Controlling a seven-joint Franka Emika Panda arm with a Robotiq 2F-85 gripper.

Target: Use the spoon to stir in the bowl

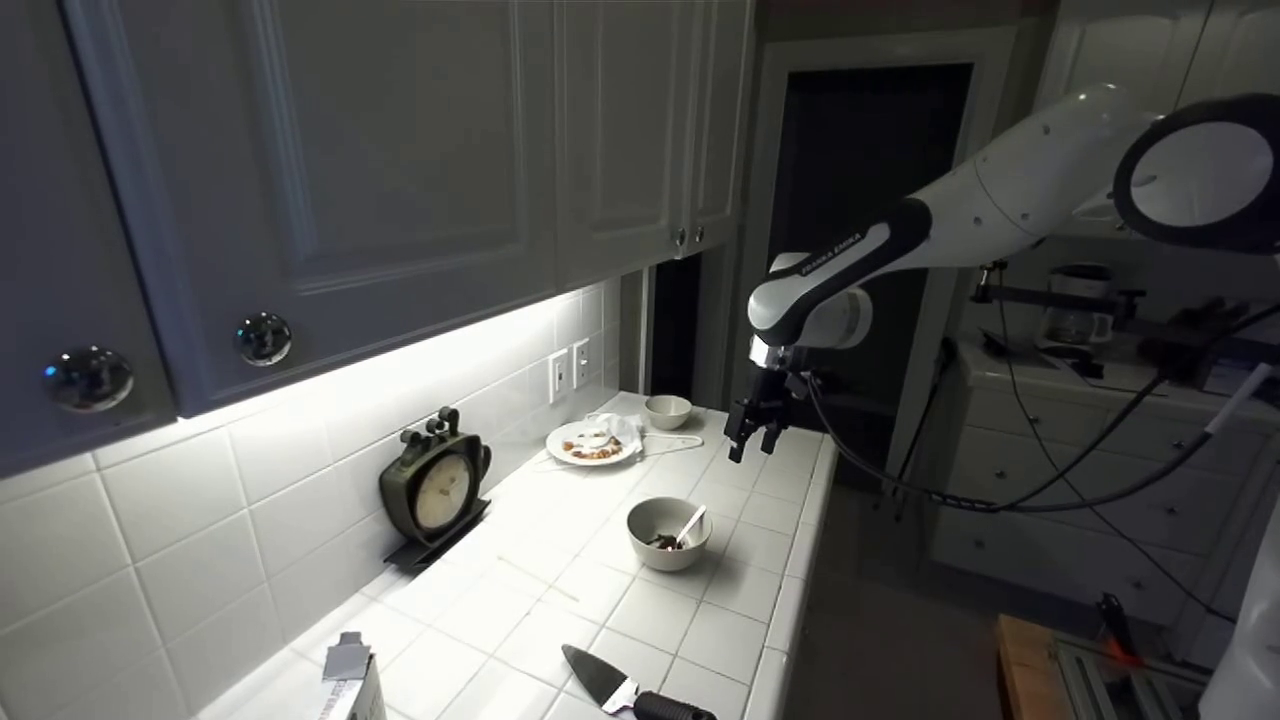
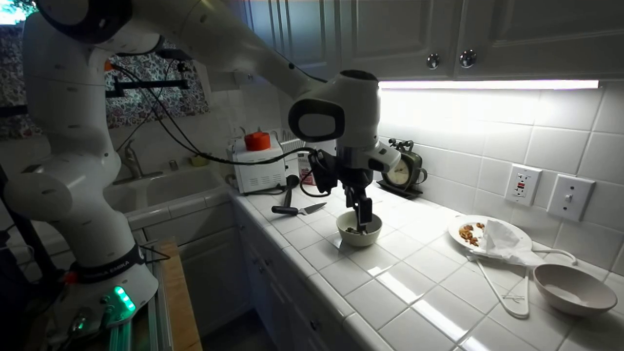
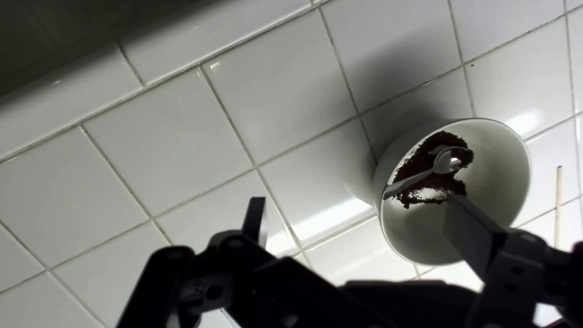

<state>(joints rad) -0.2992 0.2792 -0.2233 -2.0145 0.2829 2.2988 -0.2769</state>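
The bowl stands upright on the tiled counter, pale outside, with dark crumbly stuff in its bottom; it also shows as a bowl in an exterior view. A slender spoon leans inside it, its handle against the rim. From above, the wrist view shows the spoon lying across the dark contents. My gripper is open, jaws wide apart with nothing between them. It hangs above the counter; in the wrist view one finger overlaps the bowl. In an exterior view, the gripper hides part of the bowl, and I cannot make out the spoon.
A plate with food and crumpled paper lies by the wall, near a smaller pale dish. A dark-handled server and a green dial scale also sit on the counter. Cabinets overhang the wall side.
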